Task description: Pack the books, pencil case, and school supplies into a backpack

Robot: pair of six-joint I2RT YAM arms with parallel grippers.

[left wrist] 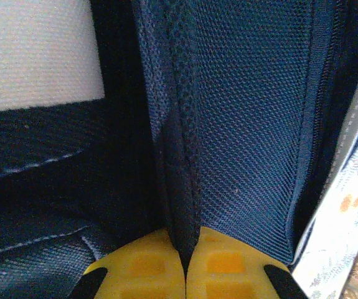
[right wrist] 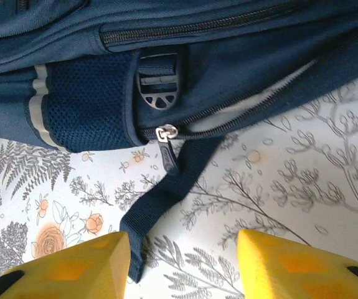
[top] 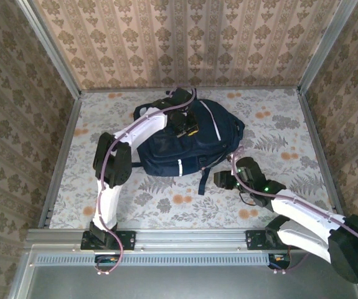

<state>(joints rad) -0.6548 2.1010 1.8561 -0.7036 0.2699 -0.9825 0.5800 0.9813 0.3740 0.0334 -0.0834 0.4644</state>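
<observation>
The left gripper [left wrist: 186, 265] is pinched shut on a raised fold of the large navy blue fabric backpack [top: 166, 152], yellow pads [left wrist: 144, 265] meeting on the weave. Its white arm reaches over the bag's far end. The right gripper [right wrist: 183, 261] hovers with yellow fingers [right wrist: 73, 265] spread and nothing between them, facing a dark webbing strap [right wrist: 160, 205] and silver zipper pull [right wrist: 166, 132] at the backpack's near-right edge. The backpack lies flat mid-table on the floral tablecloth [top: 166, 202]

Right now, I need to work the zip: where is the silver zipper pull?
Right wrist view, left of centre: the zipper pull sits at the edge of the backpack, just below the dark buckle and above the navy strap.
</observation>
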